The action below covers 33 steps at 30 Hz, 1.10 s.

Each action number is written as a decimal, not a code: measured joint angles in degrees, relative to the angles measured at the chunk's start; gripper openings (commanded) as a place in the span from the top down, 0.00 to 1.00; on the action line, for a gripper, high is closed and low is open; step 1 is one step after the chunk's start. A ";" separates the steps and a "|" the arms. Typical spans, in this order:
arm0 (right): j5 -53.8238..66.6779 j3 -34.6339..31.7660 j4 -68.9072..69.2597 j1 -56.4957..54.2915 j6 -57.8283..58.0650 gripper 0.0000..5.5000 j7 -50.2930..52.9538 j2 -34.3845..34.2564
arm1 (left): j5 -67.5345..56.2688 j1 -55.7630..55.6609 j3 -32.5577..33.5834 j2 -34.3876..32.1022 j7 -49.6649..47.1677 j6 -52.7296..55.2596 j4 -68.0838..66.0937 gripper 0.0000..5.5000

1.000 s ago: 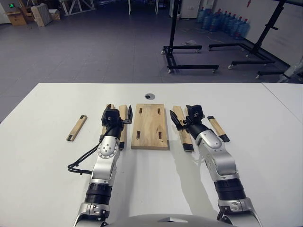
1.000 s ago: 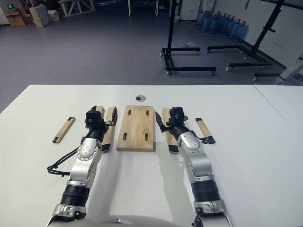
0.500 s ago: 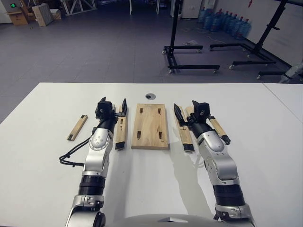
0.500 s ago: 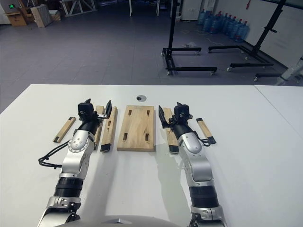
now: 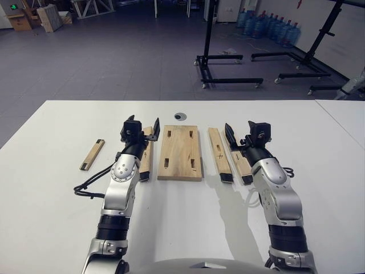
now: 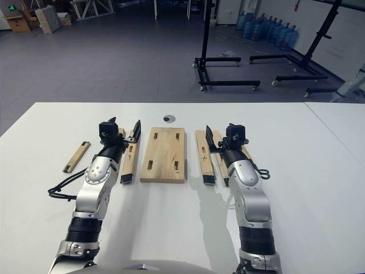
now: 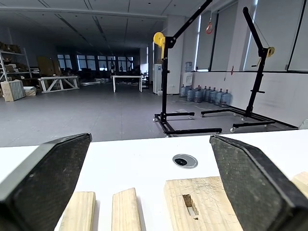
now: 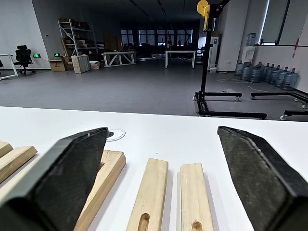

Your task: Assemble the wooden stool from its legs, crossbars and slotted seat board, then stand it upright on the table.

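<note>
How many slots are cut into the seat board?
4, all in the seat board: far-left slot, far-right slot, near-left slot, near-right slot. The board lies uncovered, so none seems hidden.

We're looking out over a big open workshop hall here: a wide grey tiled floor [image 5: 114, 57] runs far back, and black wheeled rigs [image 5: 231, 81] stand at the far right, one topped with a yellow pulley [image 7: 159, 38]. Blue water jugs [image 5: 274, 28] line the far right wall, cardboard boxes [image 5: 20, 21] are stacked far left, and there's a shelving rack [image 8: 70, 31] with an office chair [image 8: 21, 54] close by. Nearest, a plain white desk [image 5: 57, 217] with a cable port [image 5: 181, 116].
</note>
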<state>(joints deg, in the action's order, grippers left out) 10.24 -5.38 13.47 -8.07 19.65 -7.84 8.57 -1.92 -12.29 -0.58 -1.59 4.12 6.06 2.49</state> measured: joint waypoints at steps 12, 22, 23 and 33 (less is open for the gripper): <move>1.32 -2.96 -2.15 -0.35 1.44 0.24 -1.12 2.06 | 0.49 0.15 -0.05 -0.19 -0.19 -0.23 -0.49 0.18; 9.43 -13.74 -13.60 0.25 6.61 0.24 -12.64 13.87 | 2.61 -0.26 -1.81 -0.16 -0.07 -2.50 -2.06 0.18; 10.02 -14.45 -14.68 1.35 6.81 0.24 -13.99 14.92 | 2.73 -0.88 -1.72 -0.31 -0.13 -2.72 -2.75 0.18; 6.09 -12.09 -26.87 4.65 7.10 0.34 -16.55 19.25 | 2.46 -1.93 -1.67 -0.54 0.26 -3.87 -3.99 0.18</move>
<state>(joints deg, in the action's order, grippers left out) 16.34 -17.48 -13.41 -3.42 26.74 -24.40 27.82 0.54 -14.22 -2.25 -2.12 4.38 2.19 -1.50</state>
